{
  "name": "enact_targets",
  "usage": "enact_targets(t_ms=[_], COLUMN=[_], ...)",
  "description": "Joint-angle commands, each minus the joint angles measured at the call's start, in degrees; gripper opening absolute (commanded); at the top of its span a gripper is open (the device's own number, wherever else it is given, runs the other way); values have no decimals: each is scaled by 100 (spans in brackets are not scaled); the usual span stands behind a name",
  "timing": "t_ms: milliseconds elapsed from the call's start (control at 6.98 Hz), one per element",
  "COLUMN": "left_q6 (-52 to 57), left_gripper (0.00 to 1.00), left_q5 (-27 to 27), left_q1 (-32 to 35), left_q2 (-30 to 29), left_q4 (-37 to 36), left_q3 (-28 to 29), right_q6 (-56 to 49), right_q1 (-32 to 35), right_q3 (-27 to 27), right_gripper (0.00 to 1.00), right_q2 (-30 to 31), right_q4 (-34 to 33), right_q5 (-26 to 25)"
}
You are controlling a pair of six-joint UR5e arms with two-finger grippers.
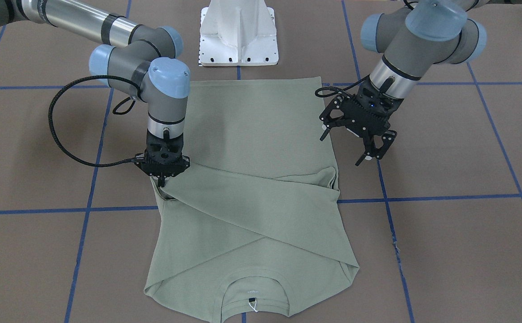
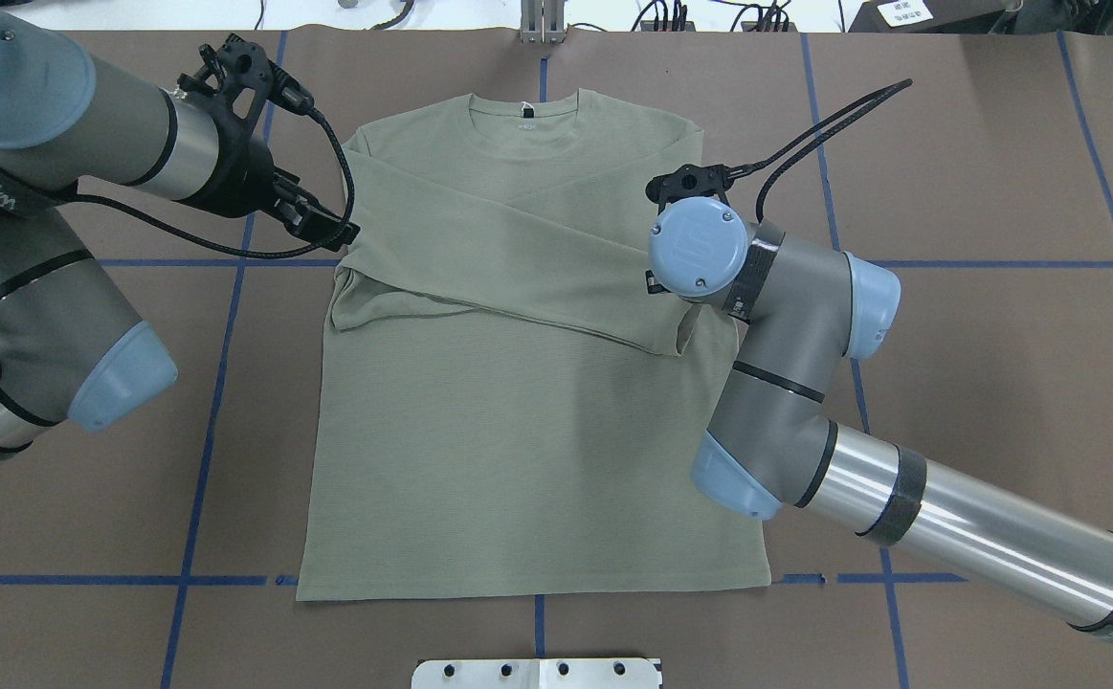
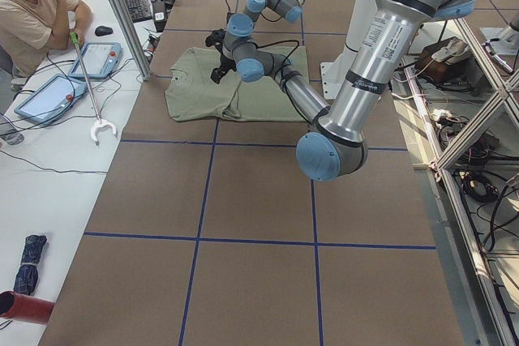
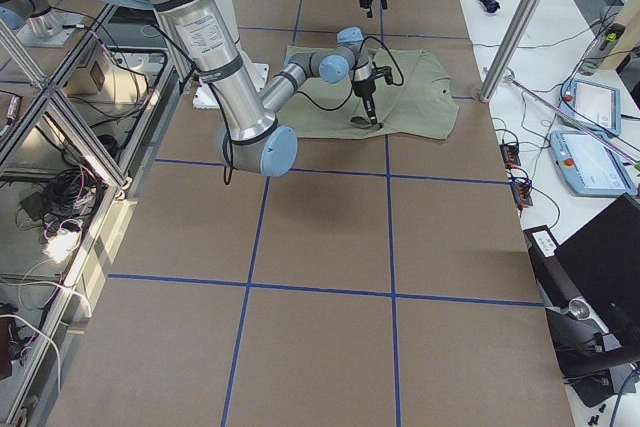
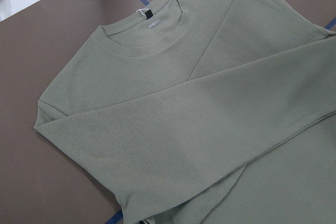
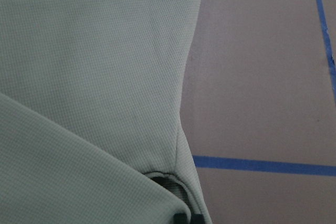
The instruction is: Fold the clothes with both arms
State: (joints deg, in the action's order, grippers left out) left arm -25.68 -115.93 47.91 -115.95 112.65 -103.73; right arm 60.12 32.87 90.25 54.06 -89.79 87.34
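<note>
1. My left pincer hangs wide open above the table, just beside the shirt, gripping nothing.
2. My right pincer is pinched narrow on a sleeve cuff at the shirt's opposite edge.
3. The shirt lies flat, collar far from me, with both sleeves crossed over its chest.

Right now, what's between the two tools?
Just the shirt, folded sleeves crossing it; right tool sits at one edge, left tool hangs open beside the other. Front-facing view shows it.
</note>
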Motion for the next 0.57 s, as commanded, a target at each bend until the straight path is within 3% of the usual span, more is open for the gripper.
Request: enact_targets(t_ms=[0, 143, 430], left_q6=[-252, -749, -2128], left_gripper=[100, 100, 100], left_q5=[9, 70, 655], left_q1=[-54, -132, -710], left_q2=[-16, -16, 184], left_q4=[-6, -6, -6], left_q3=[-15, -33, -504], right_q6=[87, 131, 1240], right_q1=[183, 315, 273], right_q3=[114, 681, 2174], right_gripper=[100, 100, 100], right_q2=[16, 295, 1443], right_q4=[662, 708, 735], right_q5=[646, 1166, 1328])
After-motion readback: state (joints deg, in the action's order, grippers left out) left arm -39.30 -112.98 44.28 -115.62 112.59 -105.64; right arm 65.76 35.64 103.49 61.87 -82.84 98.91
